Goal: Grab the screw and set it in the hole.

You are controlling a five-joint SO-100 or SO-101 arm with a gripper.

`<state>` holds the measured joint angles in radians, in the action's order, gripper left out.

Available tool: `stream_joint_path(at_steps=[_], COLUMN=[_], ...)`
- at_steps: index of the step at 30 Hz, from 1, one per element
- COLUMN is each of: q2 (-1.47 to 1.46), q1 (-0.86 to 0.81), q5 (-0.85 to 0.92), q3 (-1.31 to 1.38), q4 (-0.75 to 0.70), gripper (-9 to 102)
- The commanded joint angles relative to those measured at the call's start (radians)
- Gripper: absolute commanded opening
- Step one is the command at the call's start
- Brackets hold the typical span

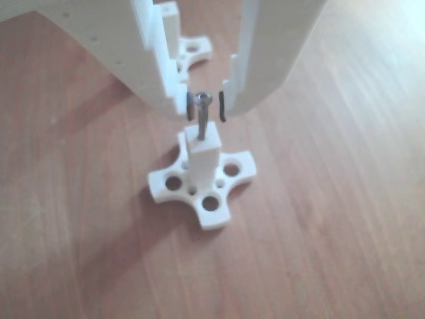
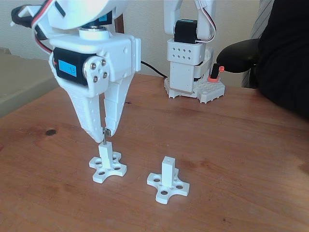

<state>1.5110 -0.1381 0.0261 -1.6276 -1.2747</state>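
Other view, looking down past the arm: white gripper [image 1: 206,106] comes in from top, tips w/ dark pads either side of the screw [image 1: 202,110]. Jaws narrow, pads right beside the rounded head; whether they actually press it — can't tell, blur. Screw stands upright, grey shaft running down from head into the top face of a white square post [image 1: 202,157]. The hole [image 1: 201,137] is where the shaft meets the post top, so the opening itself is covered. Post rises from a cross-shaped base [image 1: 211,197] w/ larger round holes in its arms. Base sits flat on a wooden table [image 1: 345,226]. Behind the gripper, upper centre, part of a second white cross piece [image 1: 193,48] shows, mostly hidden by the fingers.

Fixed view, from the side: gripper [image 2: 104,131] points straight down over the left-hand post [image 2: 105,151], jaws close together, nearly touching at the tips. A short thin bit of screw [image 2: 104,138] shows between tips and post top, vertical, lower end at the hole [image 2: 105,143]. Cross base [image 2: 108,169] flat on the table [image 2: 241,159]. Second piece [image 2: 167,181] stands to the right, apart from the first, its post top bare w/ a tiny dark hole. Arm's base [image 2: 188,63] at the far table edge. A person's dark sleeve [image 2: 285,53] — right edge.
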Motion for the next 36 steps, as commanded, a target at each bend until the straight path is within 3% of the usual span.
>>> stream_joint_path(at_steps=[1,36], q2=[0.020,0.035], q1=[0.006,-0.003], q5=[0.011,0.031], q3=[0.089,0.075], q4=[0.012,0.081], gripper=[3,-4])
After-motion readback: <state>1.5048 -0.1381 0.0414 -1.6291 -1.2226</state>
